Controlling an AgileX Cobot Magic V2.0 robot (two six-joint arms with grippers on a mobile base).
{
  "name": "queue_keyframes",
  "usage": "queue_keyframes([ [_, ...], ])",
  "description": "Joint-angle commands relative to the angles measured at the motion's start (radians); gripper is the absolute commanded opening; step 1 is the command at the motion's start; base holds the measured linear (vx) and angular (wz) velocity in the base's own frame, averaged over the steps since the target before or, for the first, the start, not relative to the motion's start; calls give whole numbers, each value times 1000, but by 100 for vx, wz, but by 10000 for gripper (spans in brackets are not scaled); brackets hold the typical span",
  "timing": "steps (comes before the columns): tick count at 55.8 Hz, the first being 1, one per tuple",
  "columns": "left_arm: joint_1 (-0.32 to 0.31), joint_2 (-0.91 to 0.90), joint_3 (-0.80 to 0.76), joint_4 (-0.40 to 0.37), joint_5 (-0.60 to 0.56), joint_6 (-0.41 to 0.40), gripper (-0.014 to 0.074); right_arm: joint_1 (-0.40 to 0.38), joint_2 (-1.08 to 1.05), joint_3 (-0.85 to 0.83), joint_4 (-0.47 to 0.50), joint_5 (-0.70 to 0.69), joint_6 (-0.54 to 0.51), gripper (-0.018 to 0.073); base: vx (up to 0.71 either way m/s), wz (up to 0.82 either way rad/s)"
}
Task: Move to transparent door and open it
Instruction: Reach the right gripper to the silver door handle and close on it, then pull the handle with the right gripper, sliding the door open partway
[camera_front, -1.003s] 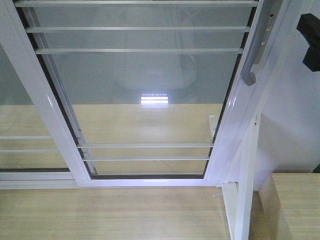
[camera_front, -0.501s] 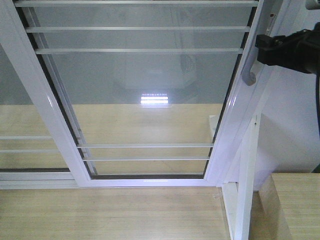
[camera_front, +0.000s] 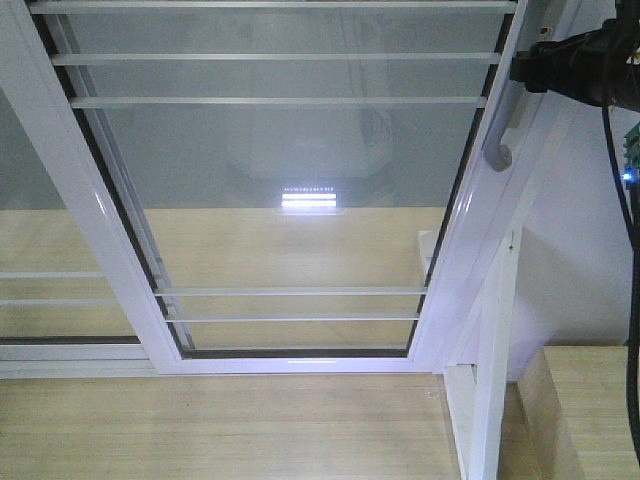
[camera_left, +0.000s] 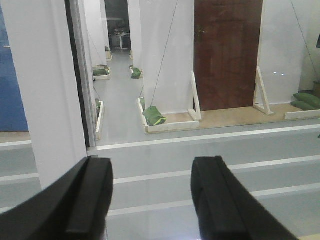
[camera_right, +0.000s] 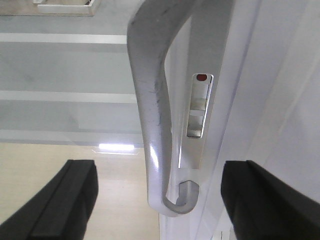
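The transparent door (camera_front: 285, 160) fills the front view: clear glass with thin white bars in a white frame. Its curved grey handle (camera_front: 498, 128) runs down the right frame edge. My right gripper (camera_front: 520, 68) reaches in from the upper right, level with the handle's upper part. In the right wrist view the handle (camera_right: 152, 110) hangs between the two black fingers (camera_right: 67, 200), which stand wide apart on either side without touching it, so the right gripper (camera_right: 160, 197) is open. My left gripper (camera_left: 152, 195) is open too, with nothing in it, facing barred glass (camera_left: 200, 172).
A slide latch with a red dot (camera_right: 200, 107) sits beside the handle. A second barred glass panel (camera_front: 40, 260) lies to the left. A white post (camera_front: 490, 370) and a wood-coloured ledge (camera_front: 590, 410) stand at lower right. Through the glass stand white partitions and a brown door (camera_left: 227, 50).
My right arm has come in from the right edge to the handle, then risen from the handle's lower end to its upper part. The door has not moved.
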Motion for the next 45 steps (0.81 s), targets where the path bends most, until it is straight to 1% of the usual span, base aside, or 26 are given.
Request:
queue_keyframes([
  [1,-3,-1,-38,-6,-81,-4,484,-4,-12,-44,-2,-105,-8,564,0,0],
  [25,-4,-1,-38,-6,-81,5,484,-4,116,-138,-2,-241,-18,564,0,0],
  [30,-4,-1,-38,-6,-81,5,484,-4,140,-160,-2,-265,-18,551,0,0],
  [37,-4,-1,-38,-2,-81,4,484,-3,155,-167,-2,-305,-18,491,0,0],
  [41,-4,-1,-38,-1,-81,4,484,-1,155,-167,-2,-321,-17,417,0,0],
  [43,-4,-1,-38,1,-81,4,484,1,155,-167,-2,-331,-17,349,0,0],
  [45,-4,-1,-38,1,-81,4,484,2,155,-167,-2,-334,-17,307,0,0],
])
